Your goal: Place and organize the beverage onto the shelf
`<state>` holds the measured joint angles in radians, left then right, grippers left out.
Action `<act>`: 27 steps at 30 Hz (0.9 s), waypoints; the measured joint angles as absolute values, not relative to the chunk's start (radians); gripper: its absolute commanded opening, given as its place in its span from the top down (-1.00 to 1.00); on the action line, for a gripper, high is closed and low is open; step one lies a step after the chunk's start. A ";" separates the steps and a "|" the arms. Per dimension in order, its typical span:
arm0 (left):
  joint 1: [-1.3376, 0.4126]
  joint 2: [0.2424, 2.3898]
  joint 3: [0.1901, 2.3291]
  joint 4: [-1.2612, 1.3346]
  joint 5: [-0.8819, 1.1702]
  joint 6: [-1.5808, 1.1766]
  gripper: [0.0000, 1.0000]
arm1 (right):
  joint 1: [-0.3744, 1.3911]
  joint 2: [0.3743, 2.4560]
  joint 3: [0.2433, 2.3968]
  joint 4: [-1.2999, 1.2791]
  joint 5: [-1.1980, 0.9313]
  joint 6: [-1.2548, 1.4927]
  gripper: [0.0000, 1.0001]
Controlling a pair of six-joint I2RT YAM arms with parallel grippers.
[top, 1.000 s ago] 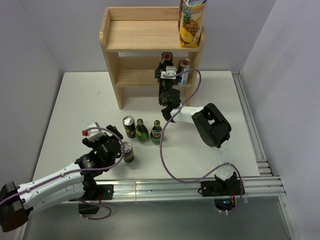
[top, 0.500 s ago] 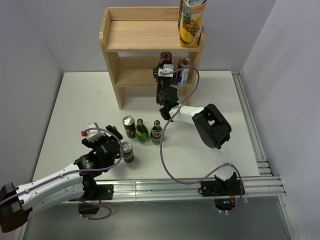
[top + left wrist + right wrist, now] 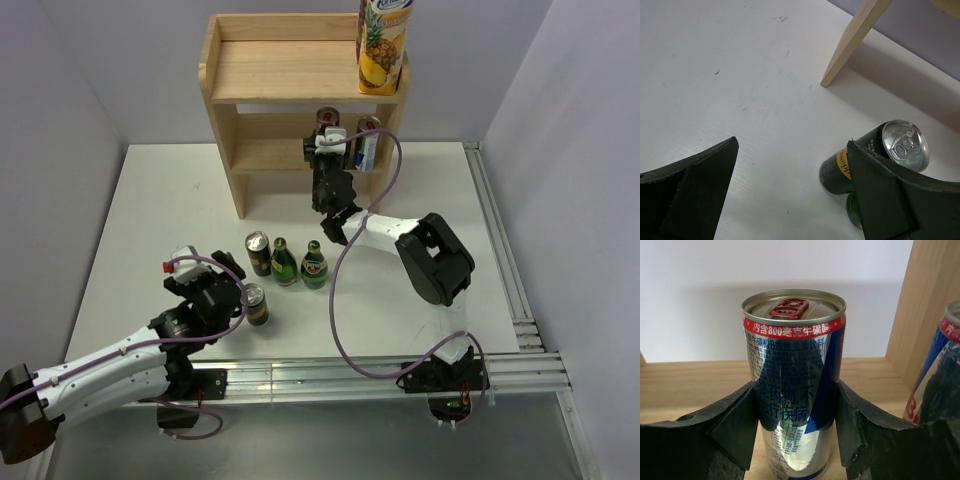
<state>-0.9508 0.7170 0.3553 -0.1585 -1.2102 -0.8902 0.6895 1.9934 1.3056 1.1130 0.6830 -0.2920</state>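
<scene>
Clamping a silver-blue can (image 3: 792,370) with the right hand (image 3: 795,426) — at the lower tier of the shelf (image 3: 270,152). Holding the left hand (image 3: 790,170) wide open near a black can (image 3: 879,152)

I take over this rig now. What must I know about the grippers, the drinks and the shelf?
Left gripper: open, empty, above the table near a black can.
Right gripper: shut on a silver-blue can at the shelf's lower tier.
Done: juice carton on top; second can on the lower tier.
Left: release the held can; shelve the black can, other black can and two green bottles.
</scene>
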 measured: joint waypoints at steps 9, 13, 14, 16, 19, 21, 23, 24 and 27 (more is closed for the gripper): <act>-0.953 0.717 0.356 -0.163 -1.211 -0.905 -0.95 | 0.703 1.988 1.301 1.110 0.693 -0.291 -0.10; -0.953 0.717 0.356 -0.168 -1.215 -0.907 -0.95 | 0.704 1.986 1.298 1.108 0.693 -0.282 -0.46; -0.954 0.717 0.356 -0.171 -1.217 -0.907 -0.96 | 0.708 1.983 1.290 1.075 0.704 -0.275 -0.51; -0.954 0.717 0.356 -0.172 -1.219 -0.908 -0.95 | 0.723 1.997 1.255 1.017 0.720 -0.270 -0.60; -0.954 0.715 0.356 -0.178 -1.221 -0.909 -0.96 | 0.736 1.998 1.245 1.029 0.743 -0.245 -0.66; -0.954 0.715 0.356 -0.181 -1.221 -0.912 -0.96 | 0.739 1.998 1.245 1.027 0.746 -0.239 -0.67; -0.955 0.715 0.356 -0.185 -1.221 -0.912 -0.96 | 0.740 1.998 1.245 1.027 0.750 -0.235 -0.67; -0.955 0.715 0.356 -0.186 -1.222 -0.912 -0.95 | 0.740 1.998 1.245 1.027 0.751 -0.233 -0.67; -0.957 0.715 0.356 -0.188 -1.224 -0.913 -0.96 | 0.740 1.998 1.244 1.028 0.754 -0.228 -0.68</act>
<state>-0.9569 0.7147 0.3557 -0.1879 -1.2236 -0.9127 0.7403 1.9984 1.2442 1.0275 0.7540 -0.2283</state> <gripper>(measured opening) 0.977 0.833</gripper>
